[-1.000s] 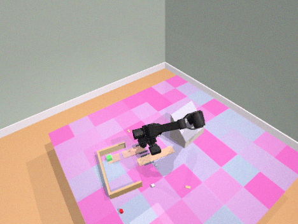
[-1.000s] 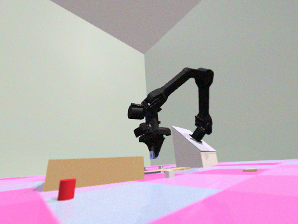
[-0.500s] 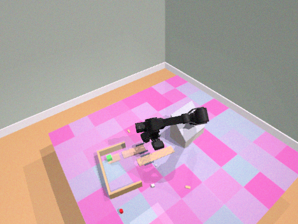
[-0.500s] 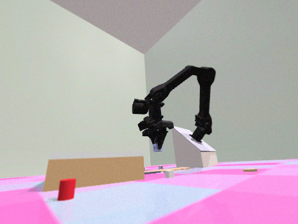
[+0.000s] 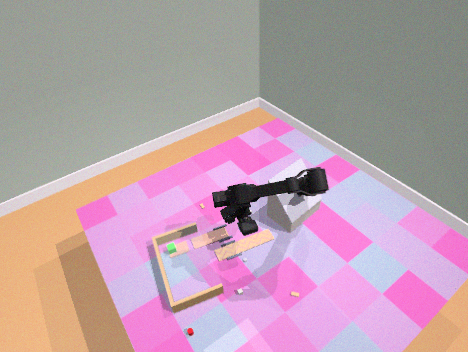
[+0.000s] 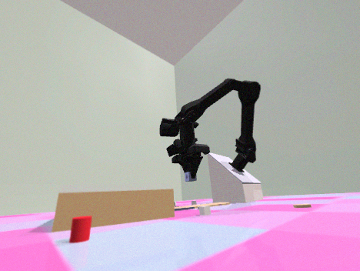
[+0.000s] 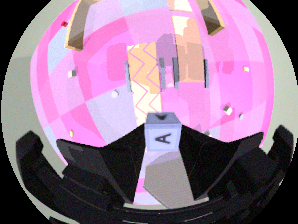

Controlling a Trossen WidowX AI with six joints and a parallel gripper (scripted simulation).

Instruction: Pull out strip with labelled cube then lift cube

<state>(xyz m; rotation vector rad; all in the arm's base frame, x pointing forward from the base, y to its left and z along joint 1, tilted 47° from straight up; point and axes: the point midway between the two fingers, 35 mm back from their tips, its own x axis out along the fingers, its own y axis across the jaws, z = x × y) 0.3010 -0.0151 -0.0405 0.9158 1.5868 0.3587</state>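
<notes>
My gripper (image 6: 190, 177) (image 7: 160, 126) is shut on the pale blue cube marked A (image 6: 188, 176) (image 7: 163, 138) and holds it up in the air, well above the mat. In the top view the cube is hidden by the gripper. A zigzag-patterned strip (image 5: 245, 245) (image 7: 144, 75) lies in one piece, partly between two dark rails, with its far end clear of the walled frame. The other strip is in two parts with a gap: a near part (image 5: 210, 238) (image 7: 190, 60) between rails and a far part (image 5: 181, 247) that carries a green cube (image 5: 171, 247).
A wooden three-sided wall (image 5: 197, 297) (image 6: 115, 208) (image 7: 75, 25) stands around the far strip part. A red cylinder (image 5: 190, 331) (image 6: 81, 229) (image 7: 64, 23) stands outside it. A white block (image 5: 239, 291) (image 6: 205, 210) and a tan block (image 5: 295, 294) (image 6: 302, 206) lie on the mat.
</notes>
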